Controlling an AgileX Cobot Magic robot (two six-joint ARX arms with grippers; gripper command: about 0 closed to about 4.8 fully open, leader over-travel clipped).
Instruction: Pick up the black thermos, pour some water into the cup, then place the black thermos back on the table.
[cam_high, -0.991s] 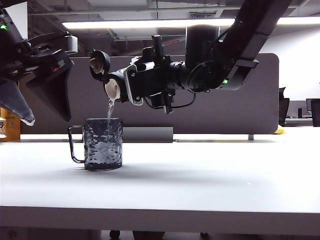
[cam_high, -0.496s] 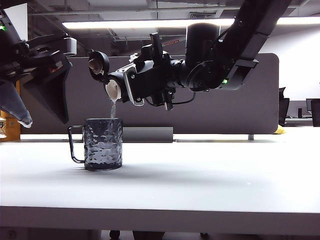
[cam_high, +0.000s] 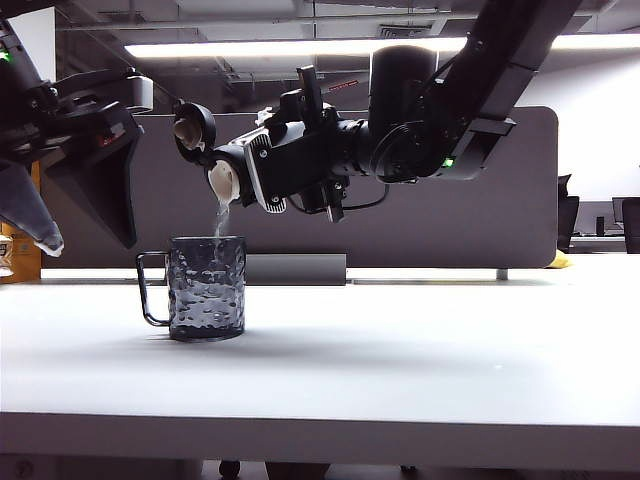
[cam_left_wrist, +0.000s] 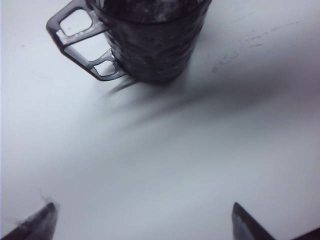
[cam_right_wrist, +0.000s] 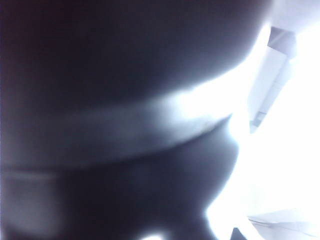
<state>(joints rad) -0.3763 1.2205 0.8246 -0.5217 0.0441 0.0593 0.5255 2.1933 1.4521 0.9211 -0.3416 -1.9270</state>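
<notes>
Thermos (cam_high: 235, 170) matte black, tipped, lid flipped open, beige cap showing.

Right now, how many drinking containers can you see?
2: the cup stands on the table; the black thermos, held tilted by the right gripper, pours above it.

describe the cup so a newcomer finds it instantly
On the left part of the white table, under the tilted black thermos held by the right tool, stands the cup. It is dark, dimpled translucent glass with a squared loop handle; water is streaming into it.
</notes>
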